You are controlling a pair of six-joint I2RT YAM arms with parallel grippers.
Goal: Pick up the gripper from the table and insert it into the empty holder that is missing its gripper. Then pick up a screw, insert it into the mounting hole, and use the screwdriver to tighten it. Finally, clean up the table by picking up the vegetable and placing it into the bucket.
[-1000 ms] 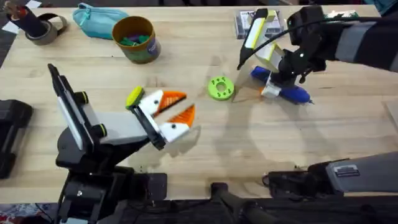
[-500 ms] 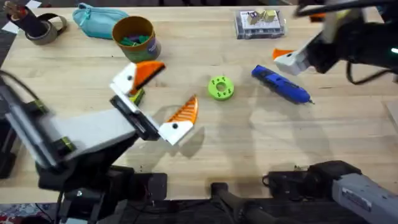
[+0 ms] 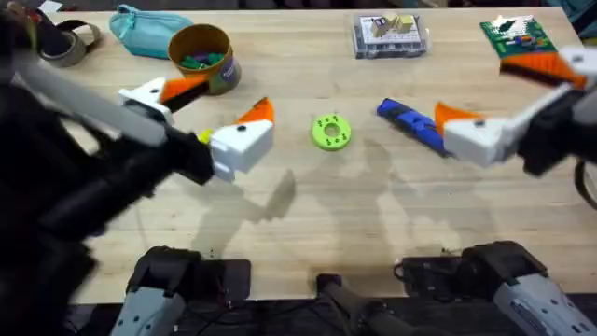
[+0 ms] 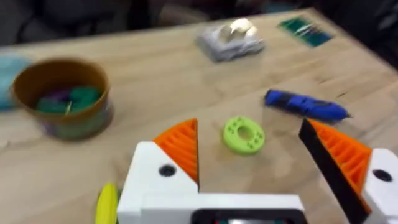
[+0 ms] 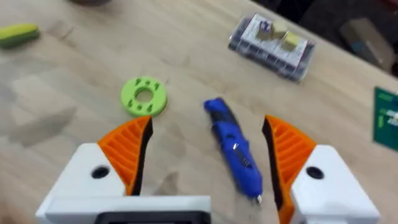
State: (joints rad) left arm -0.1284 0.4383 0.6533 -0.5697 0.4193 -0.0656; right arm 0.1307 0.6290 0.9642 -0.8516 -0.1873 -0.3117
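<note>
The light is bright and even from above. Soft shadows lie on the counter (image 3: 308,224). The left arm (image 3: 65,159), at 9 o'clock, is strongly blurred.

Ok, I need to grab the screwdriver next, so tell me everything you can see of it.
The screwdriver has a thick blue handle that looks like plastic and a thin metal tip. It lies flat on the bare wood table, slanted, right of the green disc. Nothing touches it: the right gripper hangs above it with fingers spread wide, one on each side. In the overhead view a white finger base hides its tip end.
</note>
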